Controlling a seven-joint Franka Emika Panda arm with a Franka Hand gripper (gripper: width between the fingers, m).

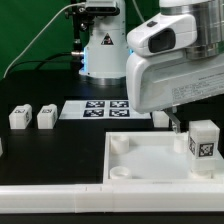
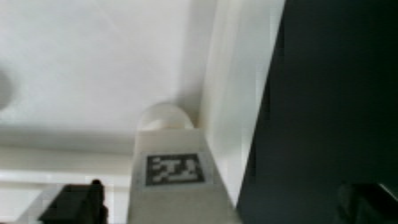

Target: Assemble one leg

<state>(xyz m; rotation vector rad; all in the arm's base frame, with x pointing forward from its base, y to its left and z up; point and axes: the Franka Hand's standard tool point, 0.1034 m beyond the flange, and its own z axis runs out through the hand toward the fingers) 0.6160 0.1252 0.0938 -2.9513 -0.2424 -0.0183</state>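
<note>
With the gripper (image 2: 205, 205) spread wide around the leg (image 1: 203, 141) standing on the panel (image 1: 140, 160) (corner socket close by), centre yourself before you squeeze.

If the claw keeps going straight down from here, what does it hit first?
Most likely the leg standing on the white panel: in the wrist view it sits between the open claw's fingertips. Depth is unclear, so the remaining gap can't be judged.

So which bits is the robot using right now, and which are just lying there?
In use:
- gripper, open
- leg standing on the panel
- big white panel

Lying about:
- spare legs
- marker board
</note>
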